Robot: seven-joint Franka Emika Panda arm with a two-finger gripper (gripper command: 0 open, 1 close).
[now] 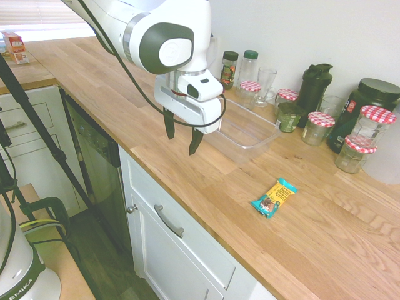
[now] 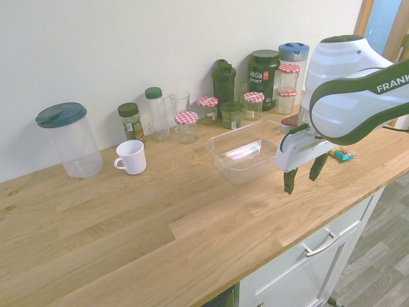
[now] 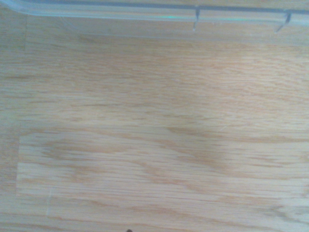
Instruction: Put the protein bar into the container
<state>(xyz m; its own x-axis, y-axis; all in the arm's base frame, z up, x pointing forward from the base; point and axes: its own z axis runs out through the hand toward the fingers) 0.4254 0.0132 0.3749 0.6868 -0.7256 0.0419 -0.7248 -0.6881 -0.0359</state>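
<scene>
The protein bar (image 1: 274, 197), in a teal and yellow-orange wrapper, lies flat on the wooden counter; in the second exterior view only its end (image 2: 340, 153) peeks out behind the arm. The clear container (image 1: 245, 132) (image 2: 244, 153) stands on the counter with nothing inside. My gripper (image 1: 182, 133) (image 2: 304, 174) hangs open and holds nothing, above the counter just in front of the container's near side, well away from the bar. In the wrist view there is bare wood with the container's rim (image 3: 145, 13) along one edge.
Along the wall stand jars with red checkered lids (image 1: 320, 127), spice bottles (image 1: 229, 69), a glass (image 1: 265, 85), a dark shaker (image 1: 314, 87) and a large dark tub (image 1: 365, 106). A white mug (image 2: 131, 157) and a big clear pitcher (image 2: 69, 139) stand further along.
</scene>
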